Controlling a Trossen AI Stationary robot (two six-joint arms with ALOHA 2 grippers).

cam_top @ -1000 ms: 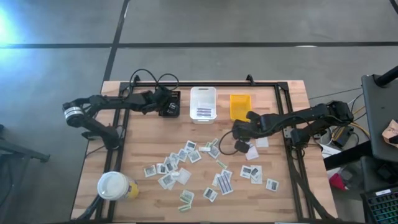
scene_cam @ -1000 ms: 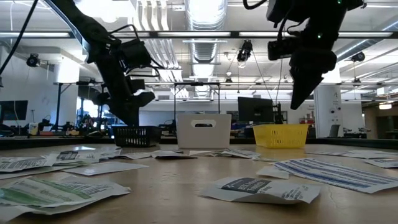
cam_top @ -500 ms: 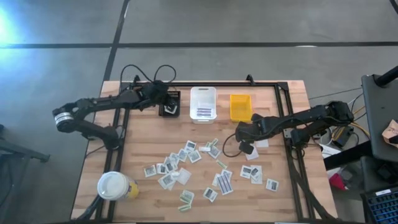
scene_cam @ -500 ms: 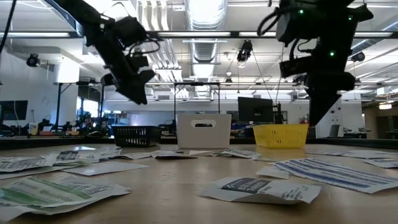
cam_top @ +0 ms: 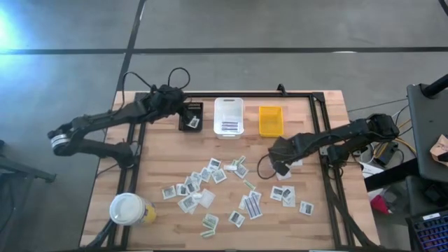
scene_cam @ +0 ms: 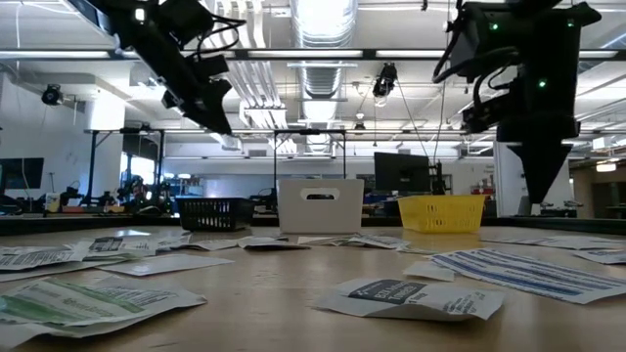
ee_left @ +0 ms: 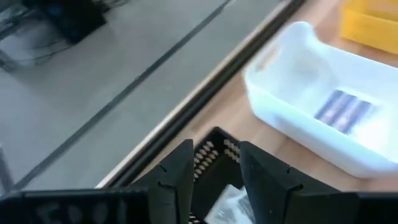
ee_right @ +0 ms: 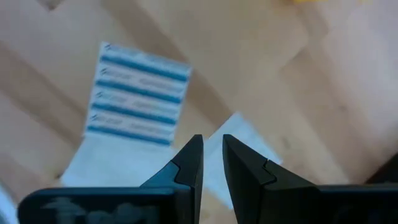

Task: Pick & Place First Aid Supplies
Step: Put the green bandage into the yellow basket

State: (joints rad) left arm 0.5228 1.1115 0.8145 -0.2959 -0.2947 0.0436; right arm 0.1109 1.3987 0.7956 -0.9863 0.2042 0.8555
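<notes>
Many small flat packets (cam_top: pixel 217 185) lie scattered on the wooden table's middle and right. My left gripper (ee_left: pixel 216 167) hangs open and empty above the black bin (cam_top: pixel 199 126) at the far left, where a white packet (ee_left: pixel 229 202) lies. My right gripper (ee_right: pixel 212 158) points down over the table's right part, its fingers a narrow gap apart with nothing between them. Below it lie a blue-striped packet (ee_right: pixel 140 93) and a plain white packet (ee_right: pixel 249 143), flat on the wood.
The white bin (cam_top: pixel 229 115) holds a blue-striped packet (ee_left: pixel 345 112); the yellow bin (cam_top: pixel 271 120) stands to its right. A large white-lidded cup (cam_top: pixel 128 208) stands near the front left corner. A black frame rail (cam_top: pixel 245 94) runs along the far edge.
My left gripper has risen from just over the black bin, rolling as it went. My right gripper has shifted toward the table's right and near edges and sunk a little, tipping more steeply downward.
</notes>
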